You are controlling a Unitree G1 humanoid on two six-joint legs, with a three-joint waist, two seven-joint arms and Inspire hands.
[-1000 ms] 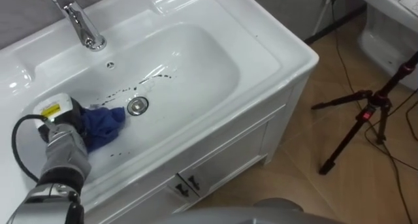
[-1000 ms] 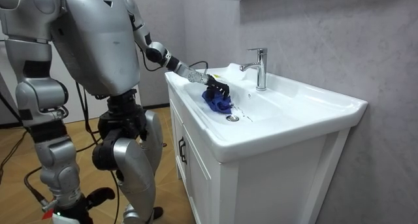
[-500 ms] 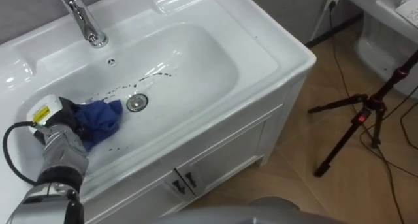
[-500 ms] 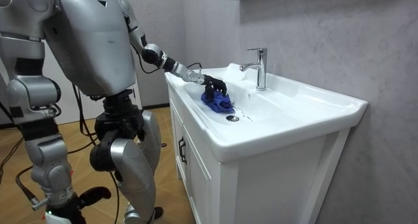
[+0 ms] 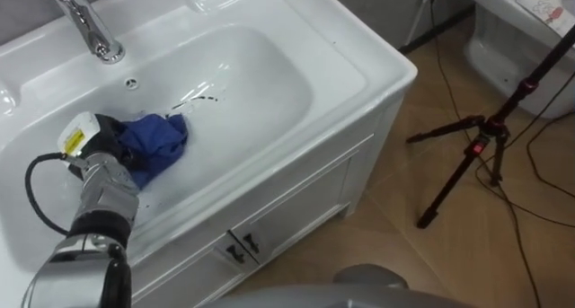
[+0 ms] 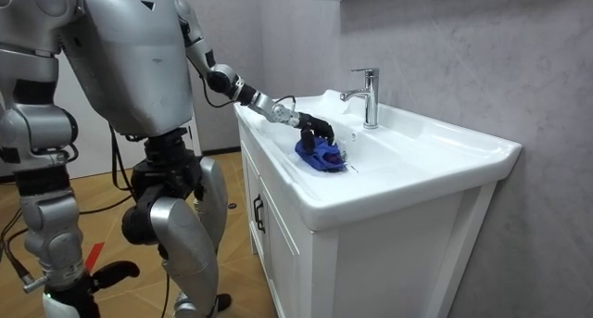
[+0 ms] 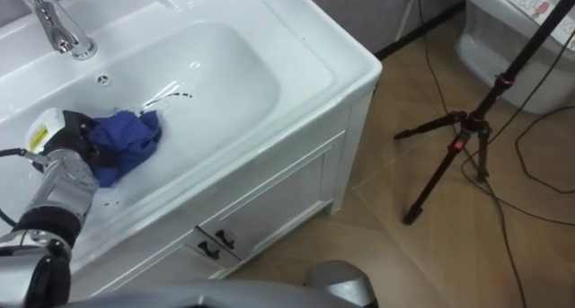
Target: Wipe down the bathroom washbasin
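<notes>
The robot's left hand (image 5: pixel 97 145) lies low in the bowl of the glossy white ceramic basin (image 5: pixel 346 70), toward the basin's left side as the eye views show it. Its dark fingers (image 6: pixel 320 127) are bent down onto a crumpled blue cloth (image 5: pixel 157 145) and clasp its near edge, so the hand holds the cloth. The cloth rests on the basin floor, bunched to the right of the hand and touching the white surface beneath it. Just beyond the cloth, a short trail of dark specks (image 5: pixel 202 94) runs across the bowl. Farther back are a small round overflow hole (image 5: pixel 132 83) and, on the rear ledge, a chrome single-lever tap (image 5: pixel 85 25).

The basin sits on a white cabinet (image 5: pixel 296 196) whose two doors carry small dark handles (image 5: pixel 238 245). On the wood-toned floor (image 5: pixel 395 254) to the right stands a black tripod (image 5: pixel 476 151) showing a red light, with dark cables (image 5: pixel 530 209) trailing about it. A white fixture (image 5: pixel 503 48) stands beyond it.

In the room view the robot stands upright before the cabinet at the room view's left, left arm stretched over the basin. The right hand (image 6: pixel 74 288) hangs low at its side; its state cannot be told. A grey wall (image 6: pixel 463 49) backs the basin.
</notes>
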